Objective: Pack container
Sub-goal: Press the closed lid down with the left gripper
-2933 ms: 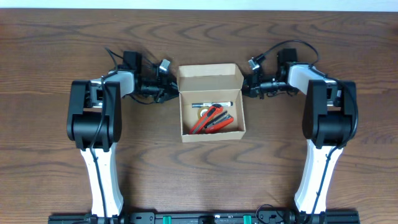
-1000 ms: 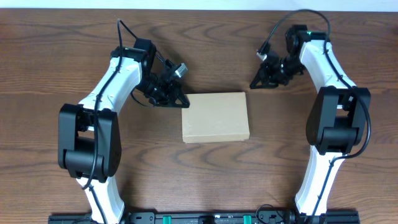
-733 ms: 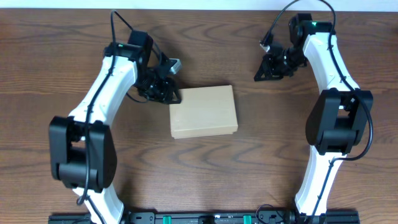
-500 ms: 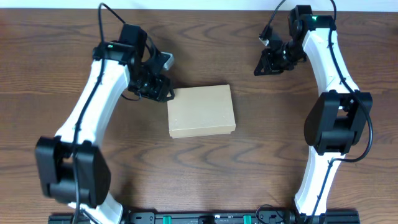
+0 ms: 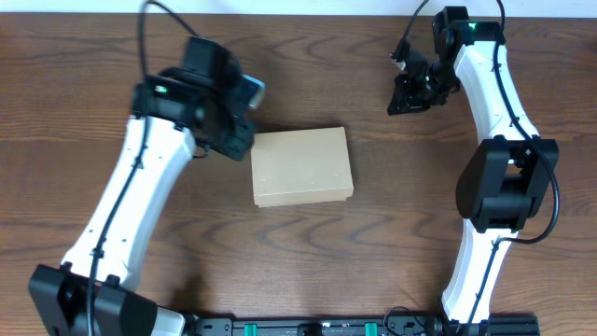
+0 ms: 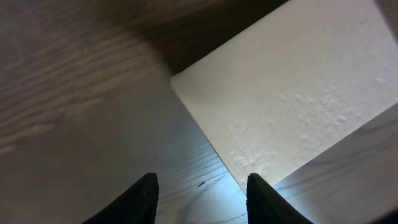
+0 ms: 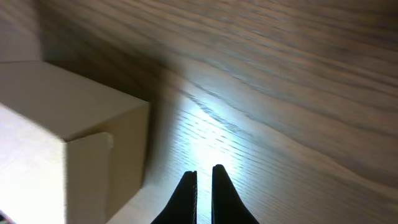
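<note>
The container [image 5: 303, 166] is a tan cardboard box lying on the wooden table with its lid closed, so its contents are hidden. My left gripper [image 5: 238, 138] hovers just off the box's upper left corner. In the left wrist view its fingers [image 6: 202, 190] are spread open and empty above bare table, with the box's lid [image 6: 292, 93] just beyond them. My right gripper [image 5: 401, 101] is at the far right, well apart from the box. In the right wrist view its fingers [image 7: 204, 186] are pressed together on nothing, and the box's corner [image 7: 68, 124] lies to the left.
The dark wooden table [image 5: 298, 252] extends around the box. The table's far edge [image 5: 298, 11] runs along the top of the overhead view. The two arm bases [image 5: 298, 327] stand at the near edge.
The box was open with items inside, then its lid was closed and it slid left. In the last half second the left arm has risen; the box stays still.
</note>
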`<action>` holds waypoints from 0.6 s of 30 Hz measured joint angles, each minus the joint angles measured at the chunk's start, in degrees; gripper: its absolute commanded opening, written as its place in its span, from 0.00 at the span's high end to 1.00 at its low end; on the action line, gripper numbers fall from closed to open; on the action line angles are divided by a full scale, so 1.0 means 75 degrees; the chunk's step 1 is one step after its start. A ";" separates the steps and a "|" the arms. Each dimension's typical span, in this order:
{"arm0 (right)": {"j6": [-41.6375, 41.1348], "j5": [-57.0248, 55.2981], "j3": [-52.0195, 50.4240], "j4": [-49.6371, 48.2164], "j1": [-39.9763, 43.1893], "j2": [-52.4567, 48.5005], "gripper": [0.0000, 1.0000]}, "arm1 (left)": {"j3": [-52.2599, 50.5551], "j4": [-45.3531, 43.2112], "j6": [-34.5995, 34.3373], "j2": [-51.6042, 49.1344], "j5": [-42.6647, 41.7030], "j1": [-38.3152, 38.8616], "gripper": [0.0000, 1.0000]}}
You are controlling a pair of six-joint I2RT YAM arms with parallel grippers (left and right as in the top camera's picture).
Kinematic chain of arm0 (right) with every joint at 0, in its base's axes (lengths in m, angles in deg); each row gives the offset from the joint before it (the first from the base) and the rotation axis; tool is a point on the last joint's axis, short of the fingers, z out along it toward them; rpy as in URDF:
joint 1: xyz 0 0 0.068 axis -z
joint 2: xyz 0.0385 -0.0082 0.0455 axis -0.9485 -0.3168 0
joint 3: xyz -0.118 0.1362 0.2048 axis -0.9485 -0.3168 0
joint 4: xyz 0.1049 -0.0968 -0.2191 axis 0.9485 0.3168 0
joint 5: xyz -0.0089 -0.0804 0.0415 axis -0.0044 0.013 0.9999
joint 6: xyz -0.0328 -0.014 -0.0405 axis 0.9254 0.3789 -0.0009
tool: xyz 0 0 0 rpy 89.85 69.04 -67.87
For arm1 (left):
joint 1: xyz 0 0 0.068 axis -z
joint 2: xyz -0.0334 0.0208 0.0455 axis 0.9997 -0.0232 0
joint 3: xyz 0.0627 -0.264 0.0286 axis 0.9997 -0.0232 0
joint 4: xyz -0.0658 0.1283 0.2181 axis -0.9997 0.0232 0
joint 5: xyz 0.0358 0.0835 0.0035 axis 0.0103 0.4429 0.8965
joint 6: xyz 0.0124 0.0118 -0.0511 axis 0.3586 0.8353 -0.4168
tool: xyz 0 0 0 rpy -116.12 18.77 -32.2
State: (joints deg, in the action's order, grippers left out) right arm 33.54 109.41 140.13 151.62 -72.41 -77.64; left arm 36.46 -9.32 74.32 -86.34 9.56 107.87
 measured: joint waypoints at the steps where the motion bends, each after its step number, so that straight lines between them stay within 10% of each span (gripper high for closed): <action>1: -0.0038 -0.0122 0.0000 0.0000 0.0003 0.0000 0.98 | 0.0000 -0.0006 -0.0041 0.0000 0.0236 0.0213 0.57; 13: -0.0428 -0.1055 0.0000 -0.0044 0.0323 0.0000 0.99 | 0.0000 -0.0300 -0.1201 0.0000 0.1609 0.2221 0.57; 18: -0.0469 -0.1128 0.0000 -0.0044 0.0440 0.0000 0.98 | 0.0000 -0.0160 -0.1355 -0.0003 0.1591 0.2416 0.75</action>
State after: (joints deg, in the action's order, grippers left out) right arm 30.02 100.95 140.13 151.29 -69.11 -77.64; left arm 36.46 -10.52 64.15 -86.36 21.50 125.99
